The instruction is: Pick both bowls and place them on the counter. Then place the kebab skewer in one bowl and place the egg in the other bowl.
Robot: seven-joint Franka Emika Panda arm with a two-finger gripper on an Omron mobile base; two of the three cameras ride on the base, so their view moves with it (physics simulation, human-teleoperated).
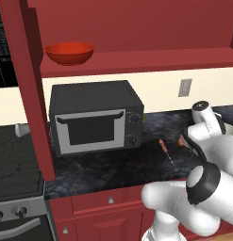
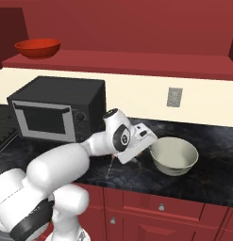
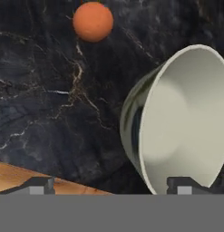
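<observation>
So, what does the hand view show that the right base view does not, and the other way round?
Hand view adds: the egg lying on the counter, apart from the cream bowl, and the open gripper, with one tip on each side of that bowl's rim.
Right base view adds: the red bowl up on the shelf, the microwave and a wall outlet.
Both share: the cream bowl, empty, standing on the black counter.

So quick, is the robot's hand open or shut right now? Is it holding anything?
Gripper: open, holding nothing; one fingertip sits by the cream-grey bowl.
</observation>
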